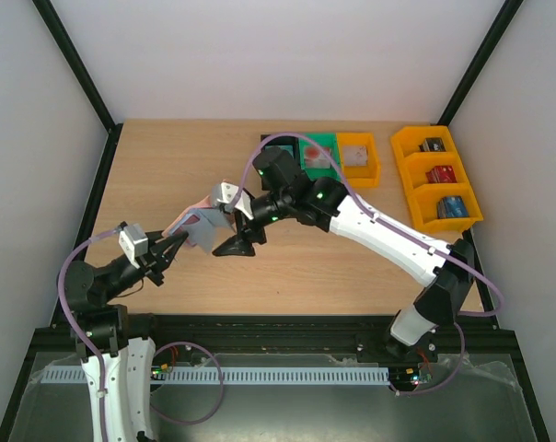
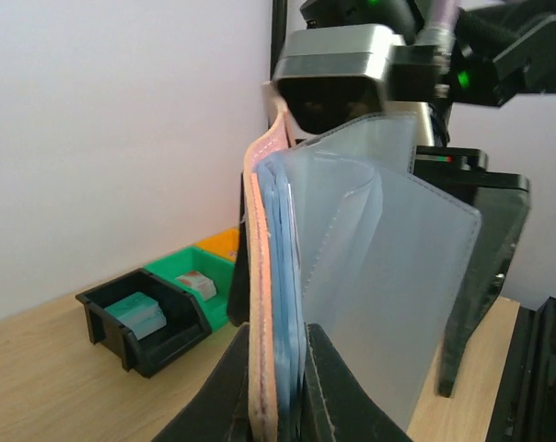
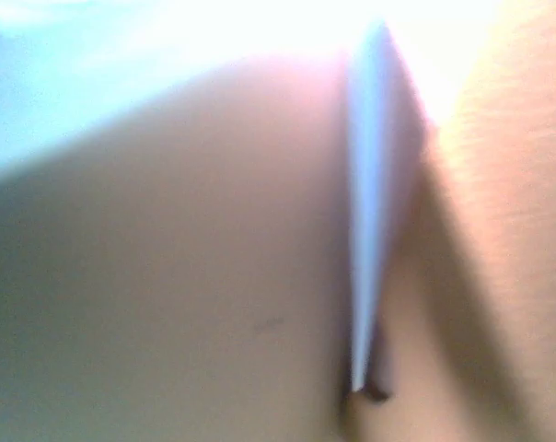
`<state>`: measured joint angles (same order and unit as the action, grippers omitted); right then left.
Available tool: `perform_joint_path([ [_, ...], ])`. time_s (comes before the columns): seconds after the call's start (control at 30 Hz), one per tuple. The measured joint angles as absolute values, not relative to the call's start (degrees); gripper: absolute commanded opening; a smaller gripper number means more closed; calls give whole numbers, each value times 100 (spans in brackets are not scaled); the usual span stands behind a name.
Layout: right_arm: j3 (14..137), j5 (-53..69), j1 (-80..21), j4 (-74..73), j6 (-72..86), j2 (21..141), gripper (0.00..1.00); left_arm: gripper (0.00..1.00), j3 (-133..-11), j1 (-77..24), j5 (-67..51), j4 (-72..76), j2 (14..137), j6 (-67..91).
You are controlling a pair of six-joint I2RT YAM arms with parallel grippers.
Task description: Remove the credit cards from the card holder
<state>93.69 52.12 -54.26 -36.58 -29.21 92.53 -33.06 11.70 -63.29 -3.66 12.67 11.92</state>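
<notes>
The card holder (image 1: 197,225) is held upright above the table, pinkish-tan outside with blue-grey lining. My left gripper (image 1: 177,241) is shut on its lower edge. In the left wrist view my left gripper (image 2: 283,387) pinches the tan cover (image 2: 260,276) together with the blue layers, and a blue-grey flap (image 2: 388,285) hangs open to the right. My right gripper (image 1: 225,232) sits over the holder's top, one black finger (image 2: 480,276) standing wide on the flap's far side. The right wrist view shows the blurred tan cover (image 3: 186,276) and a thin pale blue edge. I cannot make out any single credit card in the holder.
A black bin (image 2: 112,324) with a teal stack, a green bin (image 1: 318,152) and an orange bin (image 1: 358,154) stand at the back. A yellow three-part bin (image 1: 409,175) with black, red and blue blocks stands at the right.
</notes>
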Motion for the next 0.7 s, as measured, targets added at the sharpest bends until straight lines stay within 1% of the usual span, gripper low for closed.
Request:
perform_joint_path([
  [0.03, 9137, 5223, -5424, -3201, -2580, 9190, 84, 2, -3306, 1170, -6309, -375, 1267, 1192],
  [0.17, 8455, 5203, -5424, -1562, -1328, 9107, 66, 2, -3308, 1170, -6278, -410, 1267, 1197],
  [0.3, 8291, 5146, -5413, -709, -650, 9107, 49, 2, -3339, 1170, -6257, -419, 1264, 1197],
  [0.37, 8291, 5129, -5413, -451, -445, 9107, 36, 2, -3371, 1179, -6233, -399, 1256, 1199],
  [0.4, 8291, 5144, -5413, -362, -340, 9107, 29, 2, -3380, 1188, -6206, -381, 1247, 1199],
  [0.47, 8291, 5172, -5415, -292, -252, 9109, 8, 2, -3380, 1203, -6139, -373, 1238, 1205],
  [0.5, 8296, 5216, -5415, -283, -207, 9111, 3, 2, -3380, 1210, -6093, -379, 1238, 1210],
  [0.57, 8302, 5245, -5391, -287, -246, 9113, 2, 2, -3380, 1229, -6029, -403, 1236, 1221],
  [0.6, 8309, 5260, -5347, -305, -261, 9113, 2, 5, -3380, 1236, -6007, -419, 1234, 1219],
  [0.7, 8309, 5363, -5306, -346, -412, 9111, 2, 22, -3380, 1240, -6020, -440, 1236, 1232],
])
